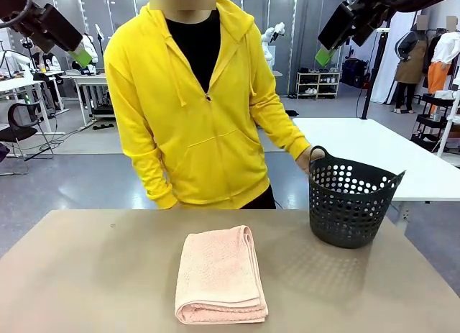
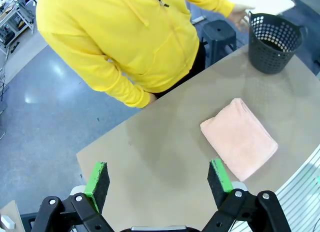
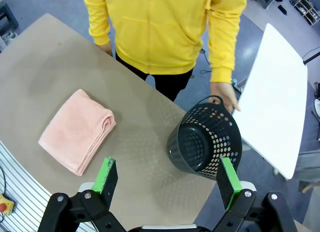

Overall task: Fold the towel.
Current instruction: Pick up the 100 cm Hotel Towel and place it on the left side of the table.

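The salmon-pink towel (image 1: 221,276) lies folded into a thick rectangle near the table's front middle, with its layered edge toward the right. It also lies flat in the left wrist view as the towel (image 2: 240,138) and in the right wrist view as the towel (image 3: 77,130). My left gripper (image 1: 80,56) hangs high at the upper left, open, far above the table. High at the upper right, my right gripper (image 1: 325,56) is open too. Nothing sits between the left gripper (image 2: 159,182) fingers or the right gripper (image 3: 168,177) fingers.
A dark perforated basket (image 1: 351,198) stands on the table's right side, and the person's hand (image 1: 310,157) rests on its handle. The person in a yellow hoodie (image 1: 194,103) stands at the far edge. A white table (image 1: 374,149) is behind the basket.
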Robot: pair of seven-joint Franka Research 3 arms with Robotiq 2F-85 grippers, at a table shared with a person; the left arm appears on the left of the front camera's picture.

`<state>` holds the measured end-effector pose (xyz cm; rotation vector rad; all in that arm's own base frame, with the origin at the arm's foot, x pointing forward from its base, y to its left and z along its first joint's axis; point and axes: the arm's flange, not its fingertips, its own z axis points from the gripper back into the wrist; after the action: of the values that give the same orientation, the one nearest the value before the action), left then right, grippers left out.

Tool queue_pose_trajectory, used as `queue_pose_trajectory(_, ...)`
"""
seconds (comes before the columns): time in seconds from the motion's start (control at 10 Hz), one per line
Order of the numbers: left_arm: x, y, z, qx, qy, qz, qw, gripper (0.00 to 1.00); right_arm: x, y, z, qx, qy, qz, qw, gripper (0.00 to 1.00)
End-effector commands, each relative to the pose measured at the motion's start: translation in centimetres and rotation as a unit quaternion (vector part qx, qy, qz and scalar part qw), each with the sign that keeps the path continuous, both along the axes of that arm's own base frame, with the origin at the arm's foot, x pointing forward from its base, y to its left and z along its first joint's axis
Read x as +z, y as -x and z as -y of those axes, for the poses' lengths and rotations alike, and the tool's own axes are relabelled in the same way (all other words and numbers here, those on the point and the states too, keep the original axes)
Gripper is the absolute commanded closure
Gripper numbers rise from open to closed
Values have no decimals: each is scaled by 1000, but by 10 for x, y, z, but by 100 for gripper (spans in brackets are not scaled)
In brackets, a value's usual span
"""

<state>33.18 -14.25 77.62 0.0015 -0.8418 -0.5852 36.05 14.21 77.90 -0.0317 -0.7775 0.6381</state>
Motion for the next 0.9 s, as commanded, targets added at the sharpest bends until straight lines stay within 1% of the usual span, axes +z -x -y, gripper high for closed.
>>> queue_pose_trajectory(0.0,4,1,1,7,-4,-8,1000,0,0,-1,1,-5,2,-3,1000,0)
queue_pose_trajectory(0.8,4,1,1,7,-4,-8,1000,0,0,-1,1,-5,2,-3,1000,0)
